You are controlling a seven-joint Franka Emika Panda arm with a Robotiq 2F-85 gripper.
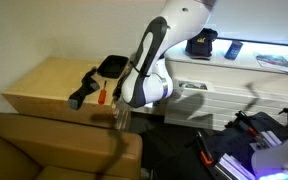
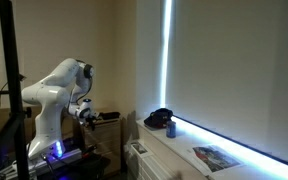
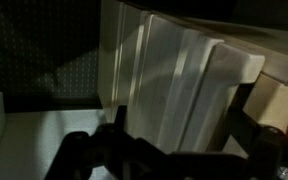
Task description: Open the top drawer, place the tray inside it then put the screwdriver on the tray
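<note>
The light wooden cabinet [image 1: 39,85] stands at the left. On its top lie the small black tray [image 1: 112,66] and the orange-handled screwdriver [image 1: 99,94]. My gripper [image 1: 120,118] hangs low at the cabinet's front right corner, below its top; it also shows in an exterior view [image 2: 84,112]. In the wrist view pale wooden panel edges [image 3: 174,80] fill the frame, and my gripper's [image 3: 169,130] dark fingers stand wide apart on either side of them, holding nothing. The top drawer is shut.
A long black angular tool [image 1: 82,88] lies beside the screwdriver. The white windowsill carries a black cap-like object [image 1: 202,44] and a magazine [image 1: 274,61]. A brown couch back [image 1: 54,145] sits in front of the cabinet.
</note>
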